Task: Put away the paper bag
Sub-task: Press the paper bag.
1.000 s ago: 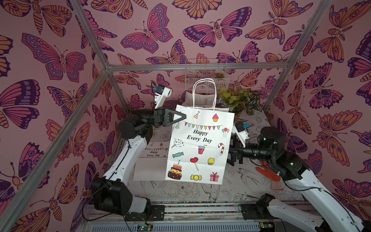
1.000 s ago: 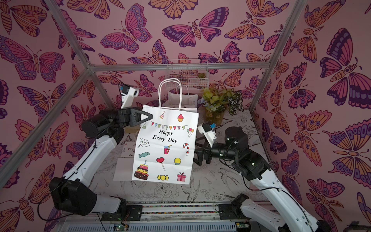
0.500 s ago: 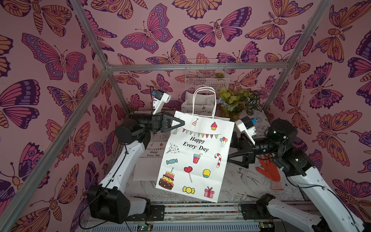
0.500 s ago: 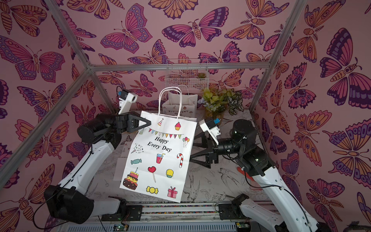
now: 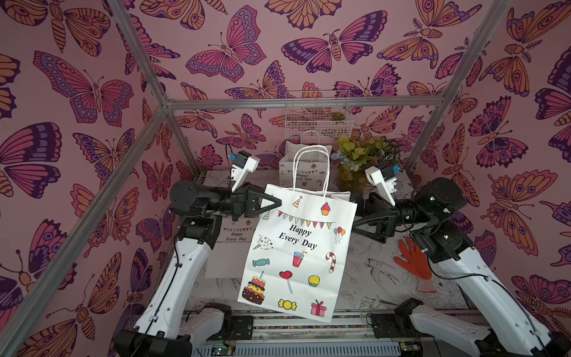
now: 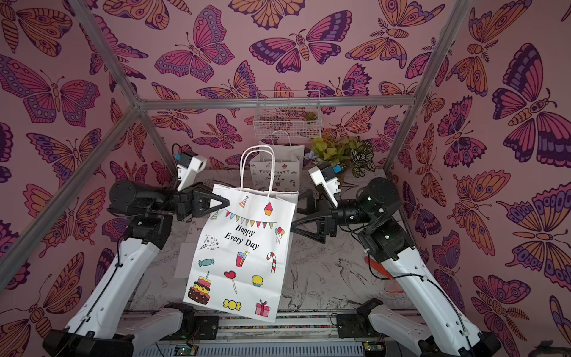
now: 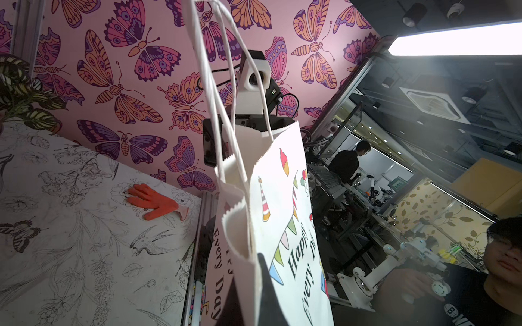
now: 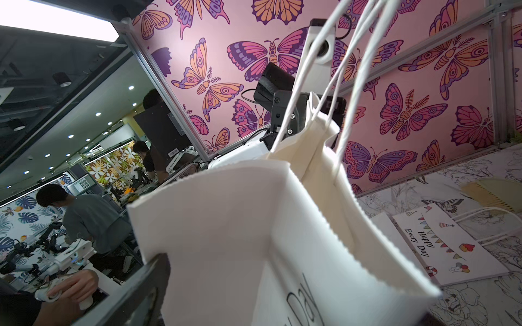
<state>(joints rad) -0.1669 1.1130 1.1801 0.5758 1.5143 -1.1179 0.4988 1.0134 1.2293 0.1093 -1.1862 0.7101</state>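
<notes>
Butterfly-papered walls (image 5: 92, 92) enclose a desk (image 5: 370, 278) printed with birds and flowers. Above its middle hangs the "Happy Every Day" paper bag (image 5: 296, 256), off the surface, its top left corner clamped in the left hand (image 5: 275, 204). Just right of the bag's top edge the right hand (image 5: 360, 213) stands with jaws wide apart. An orange glove (image 5: 412, 262) lies at the right
</notes>
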